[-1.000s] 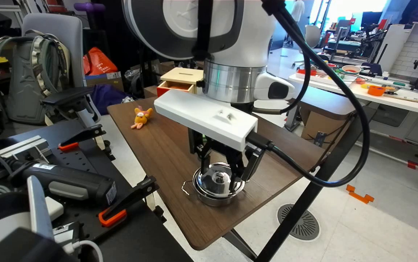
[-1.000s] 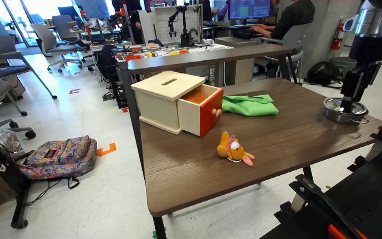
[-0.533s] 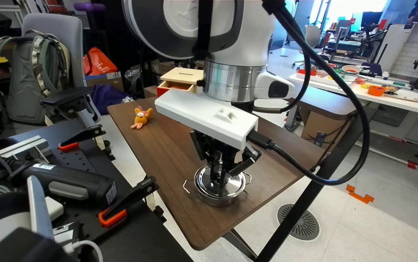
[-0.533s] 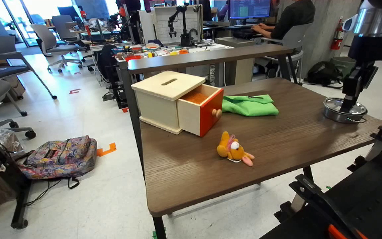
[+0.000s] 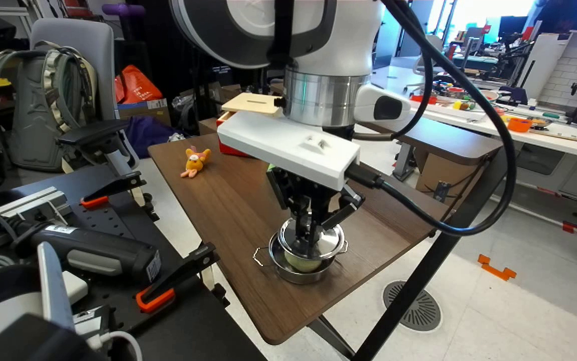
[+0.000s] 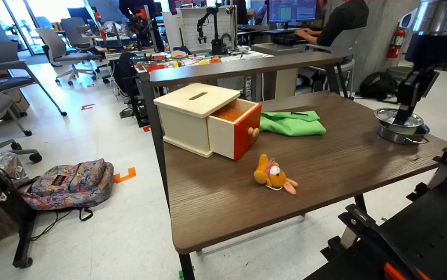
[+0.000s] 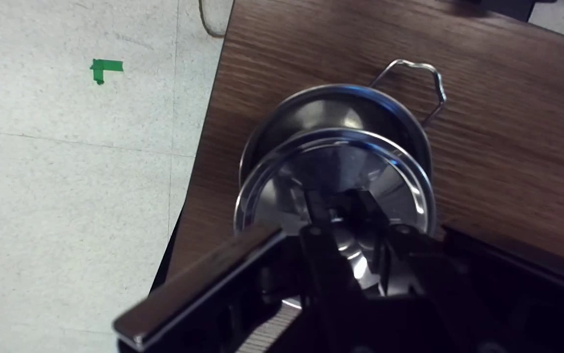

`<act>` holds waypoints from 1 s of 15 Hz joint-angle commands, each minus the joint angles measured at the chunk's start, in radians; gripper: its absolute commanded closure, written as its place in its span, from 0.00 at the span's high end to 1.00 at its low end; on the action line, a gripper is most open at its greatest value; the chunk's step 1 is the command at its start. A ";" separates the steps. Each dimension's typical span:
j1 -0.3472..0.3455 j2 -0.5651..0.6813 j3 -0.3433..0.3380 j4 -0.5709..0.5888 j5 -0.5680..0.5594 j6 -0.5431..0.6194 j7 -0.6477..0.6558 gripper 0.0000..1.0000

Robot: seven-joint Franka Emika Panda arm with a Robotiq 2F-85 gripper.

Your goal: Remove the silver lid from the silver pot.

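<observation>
Silver lid [image 5: 329, 243] hangs over the silver pot [image 5: 294, 276], pinched by the claw [image 5: 307, 237]; go up gently before going sideways.

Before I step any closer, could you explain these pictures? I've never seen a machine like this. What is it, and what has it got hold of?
The large white, black and silver machine is a robot arm, and the black fingers at its end do the grasping.

Both exterior views look at the scene from outside the machine, from different places. The wrist view is taken from near the arm's end, looking down past the fingers.

On the brown table lie a green cloth and an orange toy. A wooden box stands there too, its red-fronted drawer partly open.

A silver pot also stands on the table. The fingers hold its silver lid, gripped around the middle and raised, so part of the pot's inside shows.
</observation>
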 commanded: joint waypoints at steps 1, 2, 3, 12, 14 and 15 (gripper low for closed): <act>-0.050 -0.096 0.063 -0.027 0.079 -0.016 -0.050 0.05; -0.053 -0.111 0.078 -0.013 0.114 -0.028 -0.054 0.05; -0.054 -0.123 0.090 0.000 0.148 -0.037 -0.058 0.05; 0.018 -0.030 0.077 0.252 0.239 -0.131 0.051 0.05; 0.030 0.017 0.066 0.302 0.219 -0.130 0.101 0.05; 0.034 0.042 0.062 0.324 0.211 -0.128 0.121 0.05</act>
